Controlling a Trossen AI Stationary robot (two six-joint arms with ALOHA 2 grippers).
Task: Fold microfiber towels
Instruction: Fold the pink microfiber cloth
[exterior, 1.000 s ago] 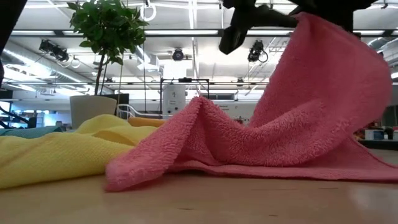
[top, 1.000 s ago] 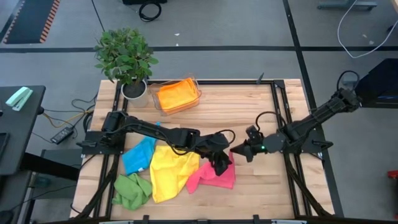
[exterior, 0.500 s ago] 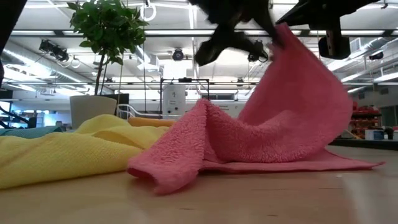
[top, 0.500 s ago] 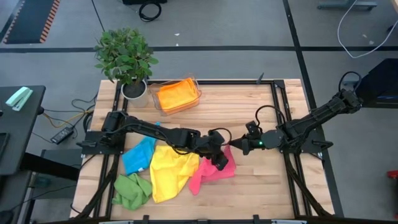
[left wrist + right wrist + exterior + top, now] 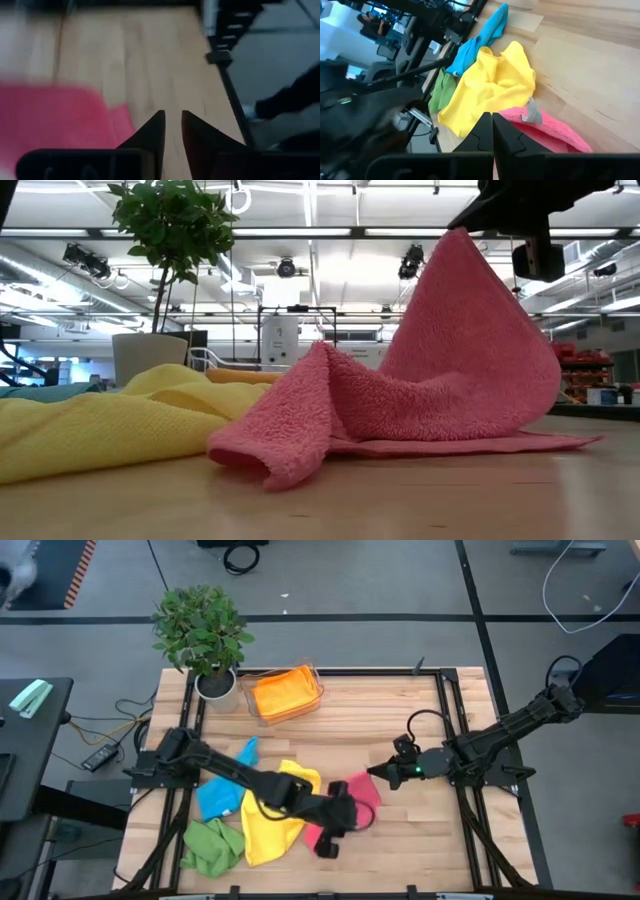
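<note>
My left end effector (image 5: 327, 845) has swung off the raised corner and down toward the near edge of the desk (image 5: 420, 840), and the pink towel (image 5: 352, 802) has drawn in tighter than it lay a second ago. Left fingers (image 5: 150, 132) now sit close together with only a thin gap and nothing between them, bare wood showing through, pink cloth just beside. My right end effector (image 5: 381, 774) is at the towel's far right corner, fingers (image 5: 485, 131) pinched together with a grey tag and pink cloth at the tips, so I read that as a grip on the corner. From the low camera the pink towel (image 5: 440, 380) stands as a peak hanging from that held corner, one side rolled into a thick lip on the wood, the rest flat. The yellow towel (image 5: 272, 812) lies crumpled just left of it, touching; blue (image 5: 222, 788) and green (image 5: 212, 845) beyond; an orange one (image 5: 283, 692) sits in the clear tray (image 5: 318, 690) by the plant (image 5: 202, 630). I judge this is the spread-out stage of the first fold, not the fold itself. Next move calls for my left end effector to open and go back up to the corner my right one holds and take hold there, so the two arms can stretch the cloth flat. The rolled lip could trap a double layer, so pick carefully.
</note>
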